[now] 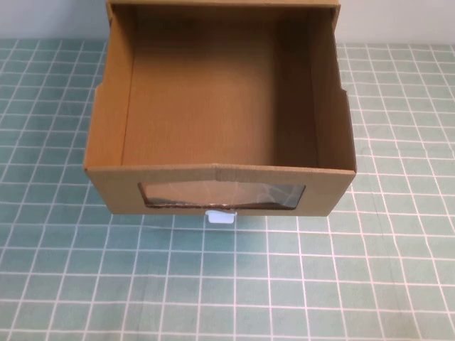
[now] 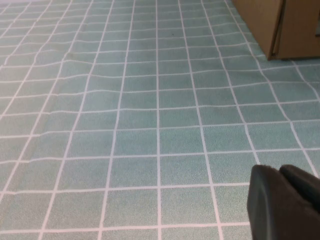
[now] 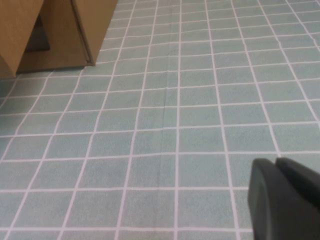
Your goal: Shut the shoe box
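The shoe box (image 1: pixel 220 170) is brown corrugated cardboard. Its drawer is pulled out towards me and is empty inside. The front has a wide clear plastic window (image 1: pixel 222 195) with a small white tab (image 1: pixel 220 217) below it. A corner of the box shows in the left wrist view (image 2: pixel 277 27) and in the right wrist view (image 3: pixel 60 30). Neither gripper shows in the high view. My left gripper (image 2: pixel 280 172) is shut and empty, low over the mat, well away from the box. My right gripper (image 3: pixel 277 165) is shut and empty, also low over the mat, away from the box.
A green mat with a white grid (image 1: pixel 227 284) covers the table around the box. The outer sleeve (image 1: pixel 334 14) of the box stands at the back, around the rear of the drawer.
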### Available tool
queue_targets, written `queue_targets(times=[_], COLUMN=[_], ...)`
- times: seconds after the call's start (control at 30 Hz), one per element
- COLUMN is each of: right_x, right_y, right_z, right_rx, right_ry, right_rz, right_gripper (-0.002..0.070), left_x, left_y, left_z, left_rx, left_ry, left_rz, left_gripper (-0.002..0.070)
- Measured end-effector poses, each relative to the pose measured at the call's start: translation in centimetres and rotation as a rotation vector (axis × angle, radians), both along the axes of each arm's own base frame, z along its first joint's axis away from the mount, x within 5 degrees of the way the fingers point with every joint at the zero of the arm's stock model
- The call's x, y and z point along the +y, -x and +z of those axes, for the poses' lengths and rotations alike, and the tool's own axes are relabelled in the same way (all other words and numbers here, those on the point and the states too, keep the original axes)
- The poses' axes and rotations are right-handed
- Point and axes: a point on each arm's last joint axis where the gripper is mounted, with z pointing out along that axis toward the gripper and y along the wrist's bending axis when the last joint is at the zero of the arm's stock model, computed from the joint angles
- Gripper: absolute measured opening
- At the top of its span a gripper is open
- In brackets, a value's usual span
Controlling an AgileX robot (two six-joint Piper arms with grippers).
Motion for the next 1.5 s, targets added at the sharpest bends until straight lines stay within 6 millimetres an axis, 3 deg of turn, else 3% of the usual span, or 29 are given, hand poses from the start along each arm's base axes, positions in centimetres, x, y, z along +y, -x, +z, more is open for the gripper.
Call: queue_targets(times=[1.0,1.17,1.4,1.5], right_x=[0.0,0.0,0.0,0.0], right_y=[0.0,0.0,0.0,0.0], right_z=[0.0,0.0,0.0,0.0], right_rx=[0.0,0.0,0.0,0.0], right_ry=[0.0,0.0,0.0,0.0], right_rz=[0.0,0.0,0.0,0.0], right_gripper=[-0.0013,-0.0013,-0.0013,-0.0013], left_x=[0.0,-0.2,-0.4,-0.3], left_y=[0.0,0.0,-0.3,-0.3], left_z=[0.0,0.1,1.5,2.1], left_rx=[-0.001,-0.01,-0.133,-0.189], left_ry=[0.008,0.108,0.462,0.524], left_rz=[0.004,0.012,0.046,0.057], left_gripper=[-0.0005,-0.0005,-0.0005,-0.0005])
